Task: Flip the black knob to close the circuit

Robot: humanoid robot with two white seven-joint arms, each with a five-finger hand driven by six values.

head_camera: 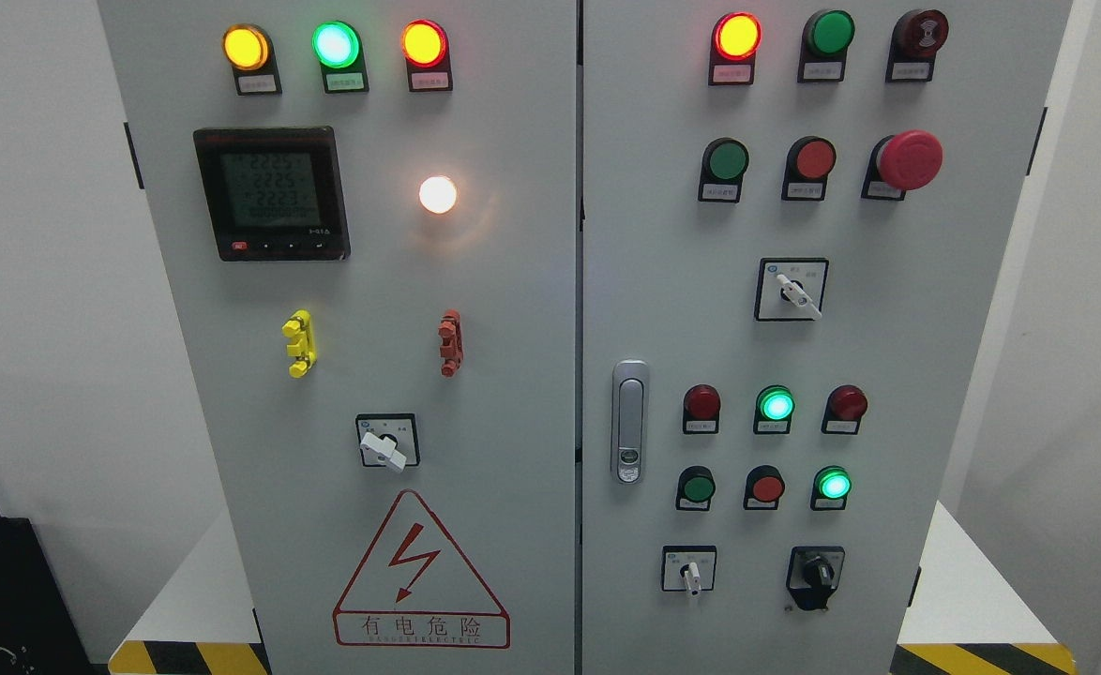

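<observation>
One black knob (815, 572) sits at the lower right of the cabinet's right door (888, 356), last in the bottom row, just right of a small white-handled selector switch (690, 570) and below a lit green button (833, 484). Neither of the robot's hands shows in the head view, so whether their fingers are apart or together cannot be told. The knob looks like a rigid moulded rotary selector — hard plastic, fixed to the panel, not something to lift but to twist about its own axis. It probably turns stiffly, with a spring detent that snaps it into place, and its glossy surface may be a little slippery. The sensible hold, I judge, is a pinch across the raised central grip bar, which now stands roughly upright with a pointer tab low on the left — fingers on its two flat flanks, not on the round collar. The neighbouring switch is close enough to be brushed by a wide approach.
</observation>
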